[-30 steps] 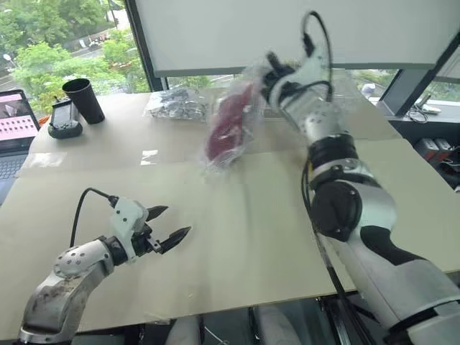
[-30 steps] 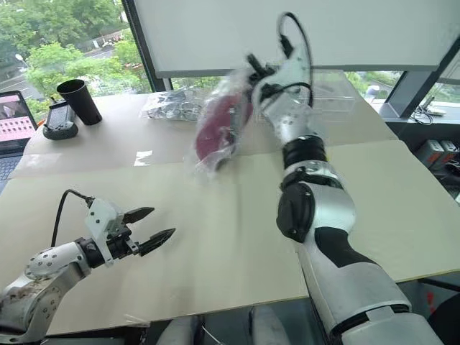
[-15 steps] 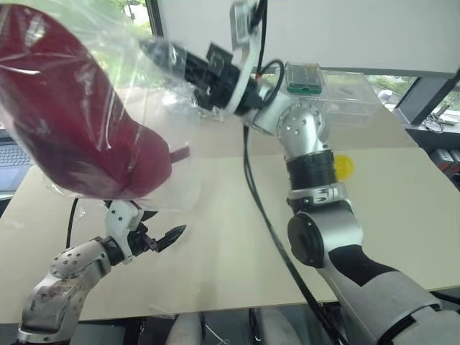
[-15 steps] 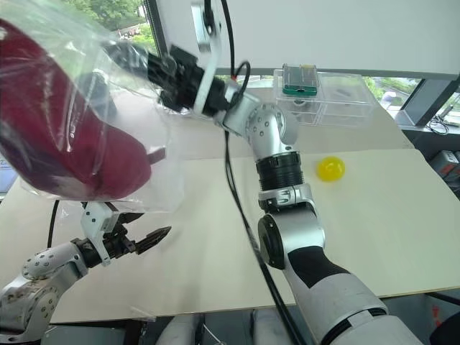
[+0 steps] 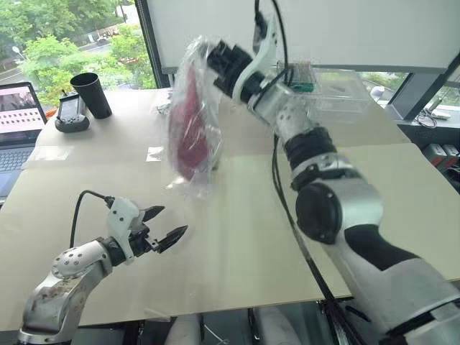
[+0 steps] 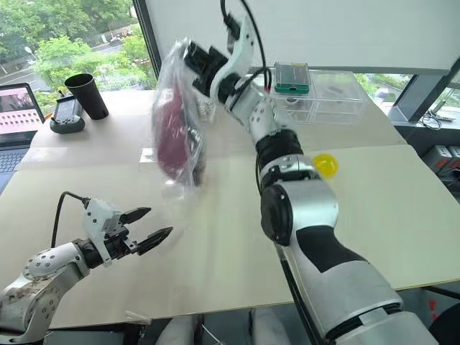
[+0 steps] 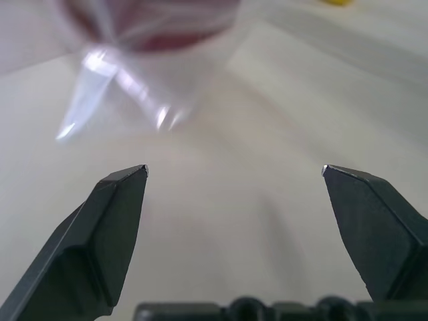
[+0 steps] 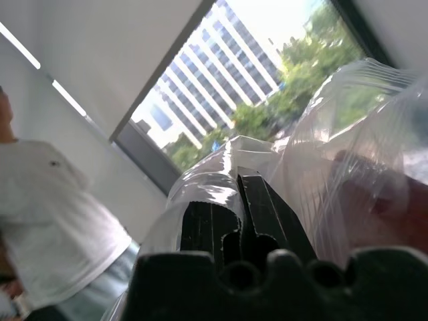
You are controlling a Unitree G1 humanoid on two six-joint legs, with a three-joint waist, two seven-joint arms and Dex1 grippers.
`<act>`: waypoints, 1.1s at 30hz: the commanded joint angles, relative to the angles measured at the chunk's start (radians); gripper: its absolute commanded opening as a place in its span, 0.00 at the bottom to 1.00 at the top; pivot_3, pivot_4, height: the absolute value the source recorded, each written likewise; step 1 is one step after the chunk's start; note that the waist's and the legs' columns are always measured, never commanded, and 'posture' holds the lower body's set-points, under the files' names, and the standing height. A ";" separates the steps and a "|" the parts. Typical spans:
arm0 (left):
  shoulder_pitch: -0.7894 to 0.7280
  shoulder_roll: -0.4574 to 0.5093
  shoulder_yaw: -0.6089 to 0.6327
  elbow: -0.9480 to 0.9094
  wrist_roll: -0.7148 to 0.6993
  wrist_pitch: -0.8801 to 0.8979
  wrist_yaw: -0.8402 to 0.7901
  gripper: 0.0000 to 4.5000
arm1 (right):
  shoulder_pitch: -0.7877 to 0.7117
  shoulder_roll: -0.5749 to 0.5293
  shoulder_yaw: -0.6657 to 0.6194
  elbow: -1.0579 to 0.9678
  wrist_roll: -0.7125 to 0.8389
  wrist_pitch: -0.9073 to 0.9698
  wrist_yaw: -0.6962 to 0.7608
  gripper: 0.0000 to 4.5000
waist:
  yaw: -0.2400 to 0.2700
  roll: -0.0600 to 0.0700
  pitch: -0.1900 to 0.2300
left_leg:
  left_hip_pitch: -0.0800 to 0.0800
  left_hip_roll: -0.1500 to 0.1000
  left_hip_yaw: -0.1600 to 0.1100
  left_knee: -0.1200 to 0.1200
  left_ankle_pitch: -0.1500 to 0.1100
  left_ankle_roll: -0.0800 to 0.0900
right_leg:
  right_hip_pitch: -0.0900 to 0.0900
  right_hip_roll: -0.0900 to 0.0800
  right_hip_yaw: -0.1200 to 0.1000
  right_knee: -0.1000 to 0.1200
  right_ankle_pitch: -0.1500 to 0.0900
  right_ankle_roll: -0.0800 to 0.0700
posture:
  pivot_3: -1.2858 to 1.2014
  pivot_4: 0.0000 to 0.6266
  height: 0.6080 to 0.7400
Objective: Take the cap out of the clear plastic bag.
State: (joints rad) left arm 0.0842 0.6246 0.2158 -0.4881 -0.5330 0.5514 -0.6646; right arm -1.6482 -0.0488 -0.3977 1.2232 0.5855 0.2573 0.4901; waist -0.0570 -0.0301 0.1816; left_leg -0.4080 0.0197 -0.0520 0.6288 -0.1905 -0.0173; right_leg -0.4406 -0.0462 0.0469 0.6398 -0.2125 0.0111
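Overall, beige table [image 5: 237,237] (window [image 5: 65,36] behind)

You have the large, crinkly, transparent plastic bag [image 5: 192,118] hanging in the air above the beige desk [image 5: 237,237], off its surface, over the far-left part of the desk. Its top is bunched and pinched in the right gripper [image 5: 214,59], whose black fingers are closed on the film; from there the bag droops down in glossy folds, its empty lower end trailing loose just above the desk. The dark red baseball cap [image 5: 188,126] is still inside, standing roughly on edge in the middle of the bag. You can see the film wrapping it on all sides.
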 commanded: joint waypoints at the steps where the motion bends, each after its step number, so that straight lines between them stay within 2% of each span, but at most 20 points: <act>1: -0.004 0.002 0.020 -0.015 -0.012 -0.001 0.006 1.00 | -0.095 -0.026 -0.016 0.036 -0.040 -0.147 0.073 0.01 | -0.004 0.000 0.000 | 0.000 0.000 0.000 0.000 0.000 0.000 | 0.000 0.000 0.000 0.000 0.000 0.000 | 0.52 0.24 1.00; 3: 0.006 0.001 0.030 -0.023 -0.018 0.003 0.010 1.00 | -0.118 -0.023 0.019 0.029 -0.080 -0.206 0.191 0.01 | -0.009 0.000 0.000 | 0.000 0.000 0.000 0.000 0.000 0.000 | 0.000 0.000 0.000 0.000 0.000 0.000 | 0.52 0.24 1.00; 5: 0.028 0.001 0.040 -0.037 -0.021 0.005 0.018 1.00 | -0.043 0.031 0.183 -0.022 -0.204 -0.278 0.486 0.01 | -0.016 0.000 0.001 | 0.000 0.000 0.000 0.000 0.000 0.000 | 0.000 0.000 0.000 0.000 0.000 0.000 | 0.52 0.24 1.00; 7: 0.052 0.002 0.047 -0.056 -0.026 0.008 0.024 1.00 | 0.118 0.075 0.416 -0.089 -0.353 -0.328 0.814 0.01 | -0.027 0.000 0.000 | 0.001 0.001 0.001 -0.001 -0.001 0.001 | 0.000 0.001 0.002 0.001 0.000 0.000 | 0.52 0.24 1.00; 9: 0.064 0.003 0.052 -0.069 -0.033 0.013 0.030 1.00 | 0.242 0.071 0.559 -0.136 -0.449 -0.357 0.956 0.01 | -0.034 -0.001 -0.002 | 0.006 0.002 0.002 -0.001 -0.002 0.003 | 0.003 0.002 0.002 0.002 -0.002 0.000 | 0.52 0.24 1.00; 13: 0.071 0.004 0.057 -0.082 -0.044 0.029 0.037 1.00 | 0.452 0.051 0.750 -0.155 -0.647 -0.436 0.891 0.01 | -0.011 -0.002 -0.001 | 0.007 0.002 0.000 0.001 -0.001 0.001 | 0.003 0.002 0.000 0.007 -0.003 -0.002 | 0.52 0.24 1.00; 16: 0.065 0.003 0.059 -0.082 -0.047 0.038 0.037 1.00 | 0.481 0.059 0.756 -0.141 -0.680 -0.417 0.803 0.01 | -0.008 -0.002 0.002 | 0.002 0.002 -0.001 0.003 0.001 -0.002 | -0.001 0.002 0.000 0.008 -0.002 -0.002 | 0.52 0.24 1.00; 18: 0.058 0.004 0.056 -0.076 -0.046 0.041 0.033 1.00 | 0.467 0.067 0.735 -0.114 -0.687 -0.386 0.724 0.01 | -0.011 -0.002 0.002 | 0.006 0.003 -0.001 0.003 0.001 -0.003 | 0.002 0.002 0.000 0.008 -0.002 -0.003 | 0.52 0.24 1.00; 22: 0.040 0.003 0.048 -0.066 -0.045 0.046 0.030 1.00 | 0.427 0.068 0.664 -0.081 -0.654 -0.317 0.628 0.23 | -0.013 -0.002 0.002 | 0.009 0.003 0.000 0.000 0.001 -0.003 | 0.003 0.004 0.000 0.008 -0.003 -0.004 | 0.52 0.24 1.00; 27: 0.037 0.000 0.039 -0.062 -0.043 0.045 0.025 1.00 | 0.377 0.052 0.571 -0.080 -0.608 -0.252 0.569 0.61 | -0.012 -0.002 0.002 | 0.008 0.003 0.000 0.000 0.001 -0.003 | 0.003 0.003 0.000 0.008 -0.003 -0.004 | 0.52 0.24 1.00; 30: 0.045 -0.003 0.033 -0.065 -0.039 0.040 0.023 1.00 | 0.356 0.012 0.575 -0.057 -0.652 -0.248 0.508 0.83 | -0.012 -0.002 0.002 | 0.008 0.003 0.000 0.000 0.001 -0.003 | 0.003 0.003 0.000 0.007 -0.003 -0.004 | 0.52 0.24 1.00; 32: 0.048 -0.006 0.036 -0.067 -0.039 0.037 0.023 1.00 | 0.362 -0.012 0.588 -0.074 -0.669 -0.274 0.523 0.98 | -0.009 -0.002 0.002 | 0.008 0.003 0.000 0.000 0.001 -0.003 | 0.003 0.003 0.000 0.007 -0.003 -0.004 | 0.52 0.24 1.00; 33: 0.049 -0.006 0.037 -0.067 -0.040 0.036 0.024 1.00 | 0.363 -0.022 0.581 -0.089 -0.660 -0.274 0.545 1.00 | -0.009 -0.002 0.002 | 0.008 0.003 0.000 0.000 0.001 -0.003 | 0.003 0.003 0.000 0.007 -0.003 -0.004 | 0.52 0.24 1.00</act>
State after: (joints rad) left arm 0.1350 0.6213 0.2457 -0.5346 -0.5597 0.5995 -0.6384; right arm -1.2770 -0.0635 0.1905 1.1699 -0.0790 0.0053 1.0190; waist -0.0663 -0.0324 0.1838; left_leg -0.4001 0.0226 -0.0522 0.6284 -0.1898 -0.0203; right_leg -0.4374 -0.0432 0.0469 0.6466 -0.2153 0.0070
